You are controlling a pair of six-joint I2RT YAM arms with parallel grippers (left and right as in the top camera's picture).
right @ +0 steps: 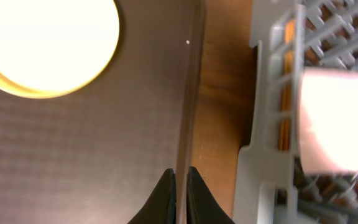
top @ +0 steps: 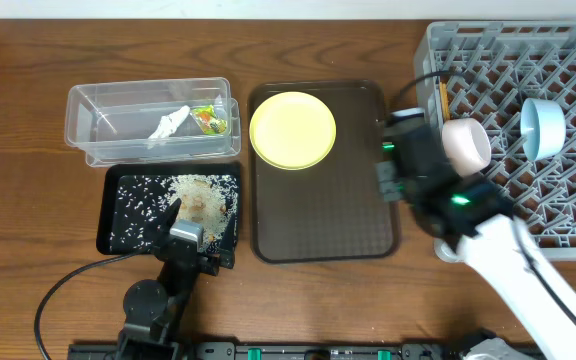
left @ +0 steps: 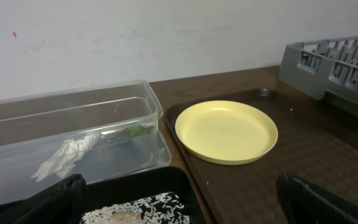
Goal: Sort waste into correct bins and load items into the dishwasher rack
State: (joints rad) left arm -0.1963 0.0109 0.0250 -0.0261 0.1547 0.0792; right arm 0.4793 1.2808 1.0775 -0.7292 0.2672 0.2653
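Observation:
The clear tub (top: 78, 110) (left: 73, 106) holds the white paper scrap (top: 168, 123) (left: 64, 155) and the printed wrapper (top: 208, 118) (left: 135, 129). The black tray (top: 113, 215) (left: 142, 180) holds rice (top: 138, 205) (left: 154, 208) and beige crumbs (top: 200, 197). My left gripper (top: 193, 245) (left: 182, 205) is open and empty over that tray's near edge. The yellow plate (top: 293, 130) (left: 225, 130) (right: 42, 43) lies on the brown serving tray (top: 318, 215) (right: 104, 143). My right gripper (top: 390, 188) (right: 180, 180) is shut over that tray's right rim. The grey rack (top: 558, 200) (right: 266, 168) holds the white bowl (top: 465, 143) (right: 331, 121), the light-blue bowl (top: 543, 128) and the chopsticks (top: 445, 95) (right: 284, 81).
The white bowl lies on its side at the rack's left edge, close to my right wrist. A strip of bare wood (right: 219, 112) separates the brown tray from the rack. A black cable (top: 58, 290) loops from the left arm's wrist out to the left and down to the front edge of the table.

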